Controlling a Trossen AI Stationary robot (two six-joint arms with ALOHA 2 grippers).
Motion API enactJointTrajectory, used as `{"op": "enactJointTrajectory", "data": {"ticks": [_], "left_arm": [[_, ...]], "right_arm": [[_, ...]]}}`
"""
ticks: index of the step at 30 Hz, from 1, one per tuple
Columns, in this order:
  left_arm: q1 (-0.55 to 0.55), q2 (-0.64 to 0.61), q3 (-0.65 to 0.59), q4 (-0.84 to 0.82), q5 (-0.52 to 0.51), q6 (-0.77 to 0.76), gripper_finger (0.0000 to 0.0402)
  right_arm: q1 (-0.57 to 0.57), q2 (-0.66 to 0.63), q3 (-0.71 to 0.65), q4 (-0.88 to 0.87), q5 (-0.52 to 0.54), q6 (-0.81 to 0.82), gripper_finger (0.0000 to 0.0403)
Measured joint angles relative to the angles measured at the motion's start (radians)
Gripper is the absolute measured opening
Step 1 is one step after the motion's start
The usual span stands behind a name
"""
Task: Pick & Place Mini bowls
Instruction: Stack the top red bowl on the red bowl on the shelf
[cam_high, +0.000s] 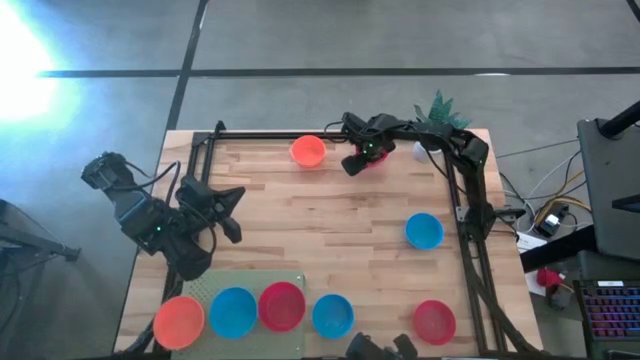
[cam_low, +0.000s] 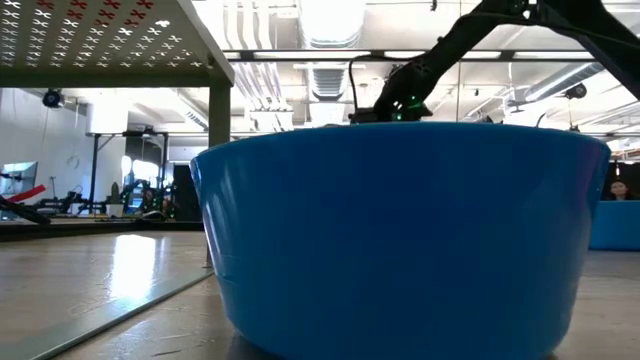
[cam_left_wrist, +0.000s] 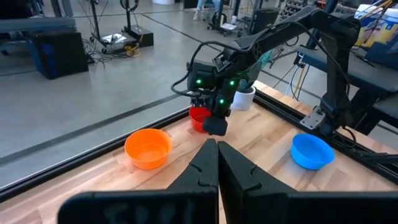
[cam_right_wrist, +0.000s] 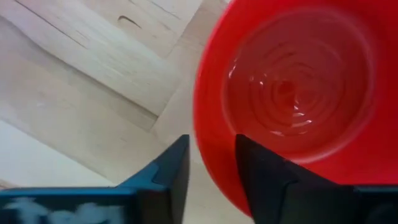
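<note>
My right gripper (cam_high: 360, 160) is at the table's far edge, closing on a red mini bowl (cam_right_wrist: 292, 93) that also shows as the red mini bowl (cam_left_wrist: 199, 116) in the left wrist view. An orange bowl (cam_high: 308, 151) sits on the wood just left of it. A blue bowl (cam_high: 424, 230) and a red bowl (cam_high: 434, 321) stand on the right side. Along the near edge are an orange bowl (cam_high: 179, 320), a blue bowl (cam_high: 233, 312), a red bowl (cam_high: 282, 305) and another blue bowl (cam_high: 332, 315). My left gripper (cam_left_wrist: 217, 163) hovers shut over the table's left side. My right gripper straddles the red bowl's rim (cam_right_wrist: 208, 155) on its left side, one finger (cam_right_wrist: 177, 168) outside the wall and one finger (cam_right_wrist: 261, 174) inside. The fingers come from above, pointing down. The bowl still rests on the wood.
A white pot with a green plant (cam_high: 432, 148) stands close to the right of the bowl at my right gripper. A green mat (cam_high: 250, 285) lies under the near-left bowls. Black frame rails (cam_high: 455, 200) run along the far and right edges. The nearest blue bowl (cam_low: 400, 240) fills the low view.
</note>
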Motion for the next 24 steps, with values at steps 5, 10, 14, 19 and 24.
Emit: {"op": "enactJointTrajectory", "data": {"ticks": [5, 10, 14, 19, 24], "left_arm": [[0.001, 0.000, 0.000, 0.000, -0.001, 0.000, 0.0000], [0.001, 0.000, 0.000, 0.000, -0.001, 0.003, 0.0000], [0.001, 0.000, 0.000, 0.000, -0.001, 0.007, 0.0000], [0.001, 0.000, 0.000, 0.000, -0.001, 0.007, 0.0000], [0.001, 0.000, 0.000, 0.000, -0.001, 0.008, 0.0000]], "right_arm": [[0.000, -0.010, 0.000, 0.001, 0.005, -0.011, 0.0033], [0.019, -0.027, 0.000, -0.002, 0.012, -0.033, 0.0012], [0.068, -0.055, 0.000, -0.003, 0.006, -0.055, 0.0009], [0.161, -0.113, -0.001, -0.010, 0.005, -0.112, 0.0009], [0.277, -0.166, -0.001, -0.010, 0.004, -0.218, 0.0008]]}}
